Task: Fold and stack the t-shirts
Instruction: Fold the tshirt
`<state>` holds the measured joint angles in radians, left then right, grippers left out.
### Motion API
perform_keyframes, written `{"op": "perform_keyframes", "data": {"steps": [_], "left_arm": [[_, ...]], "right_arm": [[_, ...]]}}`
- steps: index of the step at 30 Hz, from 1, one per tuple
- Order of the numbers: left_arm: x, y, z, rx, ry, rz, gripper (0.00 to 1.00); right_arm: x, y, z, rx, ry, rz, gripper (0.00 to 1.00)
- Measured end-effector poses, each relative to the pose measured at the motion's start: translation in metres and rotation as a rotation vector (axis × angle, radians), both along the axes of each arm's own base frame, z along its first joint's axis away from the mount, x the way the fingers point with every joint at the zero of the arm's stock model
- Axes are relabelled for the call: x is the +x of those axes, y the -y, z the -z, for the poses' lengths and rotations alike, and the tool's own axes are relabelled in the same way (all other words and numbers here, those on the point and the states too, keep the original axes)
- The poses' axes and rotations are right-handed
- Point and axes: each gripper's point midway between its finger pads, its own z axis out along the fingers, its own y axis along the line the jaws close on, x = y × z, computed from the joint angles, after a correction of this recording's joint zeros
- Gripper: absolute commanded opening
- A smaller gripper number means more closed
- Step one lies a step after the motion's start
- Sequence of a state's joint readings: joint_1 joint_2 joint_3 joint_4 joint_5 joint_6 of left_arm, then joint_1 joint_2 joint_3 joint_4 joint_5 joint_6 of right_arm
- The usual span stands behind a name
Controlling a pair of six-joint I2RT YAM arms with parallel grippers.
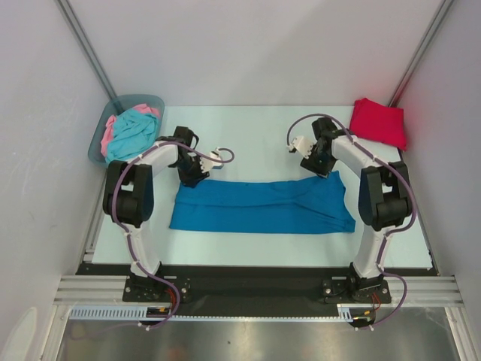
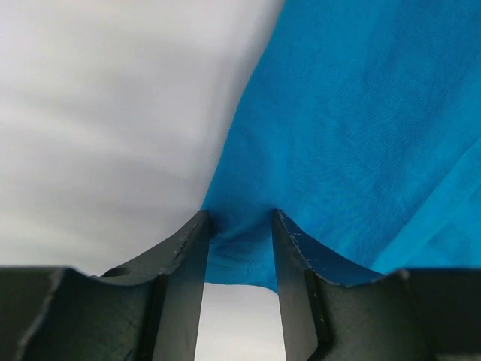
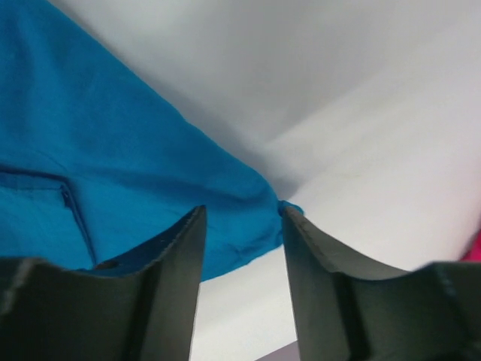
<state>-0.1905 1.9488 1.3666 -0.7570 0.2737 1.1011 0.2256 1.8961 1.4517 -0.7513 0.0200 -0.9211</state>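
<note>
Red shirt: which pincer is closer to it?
Right. The right pincer is at the blue shirt's far right corner, a little way from the red shirt. The left pincer is at the shirt's other far corner, over by the bin.

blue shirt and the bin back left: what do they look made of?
Blue shirt: soft matte cloth, probably a cotton knit; it creases and shows a fine texture close up. Bin: looks like smooth grey-blue plastic with a moulded rim, though it is small in view.
</note>
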Motion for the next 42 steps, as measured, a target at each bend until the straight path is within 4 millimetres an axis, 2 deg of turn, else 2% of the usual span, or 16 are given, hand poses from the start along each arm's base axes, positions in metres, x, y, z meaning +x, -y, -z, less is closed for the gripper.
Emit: {"op": "perform_keyframes", "data": {"steps": [4,8,16,23,31,35,38,39,40,42], "left_arm": [[0.001,-0.002,0.000,0.014,0.005,0.003,0.44],[0.002,-0.005,0.000,0.029,0.010,0.006,0.44],[0.007,-0.009,-0.003,0.052,0.029,0.017,0.44],[0.006,-0.011,0.001,0.067,0.022,0.019,0.43],[0.005,-0.013,0.005,0.080,0.008,0.034,0.38],[0.005,-0.014,0.006,0.095,0.001,0.044,0.30],[0.004,-0.014,0.007,0.105,-0.017,0.052,0.22],[0.004,-0.014,0.007,0.108,-0.022,0.055,0.20],[0.004,-0.014,0.008,0.111,-0.028,0.058,0.10],[0.005,-0.014,0.008,0.118,-0.032,0.063,0.02]], "right_arm": [[-0.007,0.004,0.018,-0.014,-0.063,0.002,0.58],[-0.007,0.008,0.025,-0.019,-0.080,0.005,0.59],[-0.001,0.033,0.036,-0.028,-0.087,0.051,0.59],[0.005,0.043,0.046,-0.029,-0.095,0.069,0.53],[0.006,0.043,0.047,-0.026,-0.107,0.070,0.50],[0.006,0.042,0.048,-0.024,-0.118,0.071,0.46],[0.004,0.041,0.048,-0.019,-0.126,0.074,0.38],[0.004,0.041,0.049,-0.017,-0.129,0.076,0.33],[0.003,0.040,0.049,-0.016,-0.130,0.077,0.31],[0.003,0.040,0.049,-0.013,-0.132,0.077,0.22]]}}
